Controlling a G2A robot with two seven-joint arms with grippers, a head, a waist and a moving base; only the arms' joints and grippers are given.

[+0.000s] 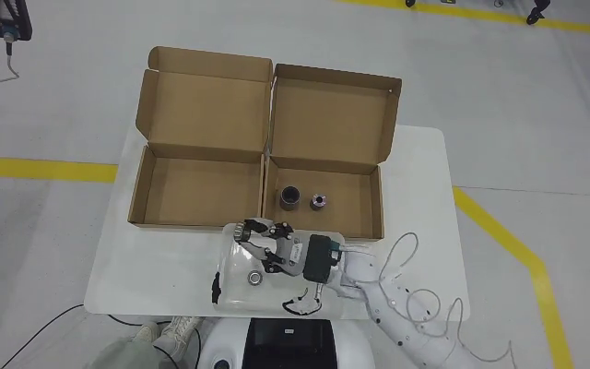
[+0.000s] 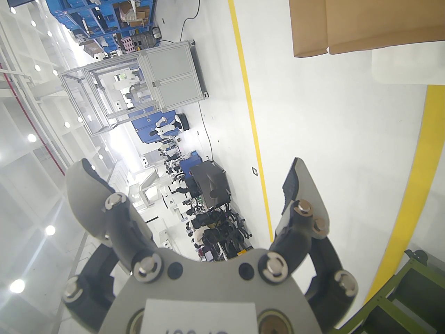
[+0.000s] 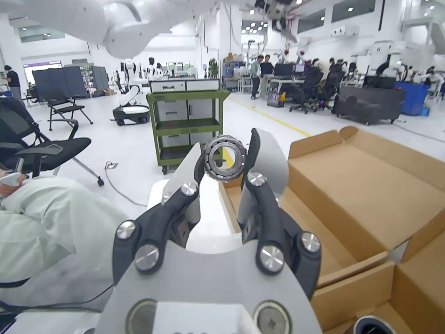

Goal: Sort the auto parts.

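The right pincer (image 3: pixel 225 157) is gripping a silver metal roller bearing ring (image 3: pixel 225 161) between its two fingers, and is holding it up above the far edge of a clear plastic tray (image 1: pixel 229 269) on the white tabletop (image 1: pixel 415 184). It is hovering just in front of the near wall of the left brown cardboard box (image 1: pixel 195 192), close to the seam with the right brown cardboard box (image 1: pixel 355 198). A dark short cylinder (image 1: pixel 291 196) and a small silver part with a pink centre (image 1: pixel 319 200) are sitting near each other inside the right box. Another small metal ring (image 1: pixel 253 277) is lying in the tray. The left pincer (image 2: pixel 189 172) is hanging with its fingers spread wide and nothing between them.
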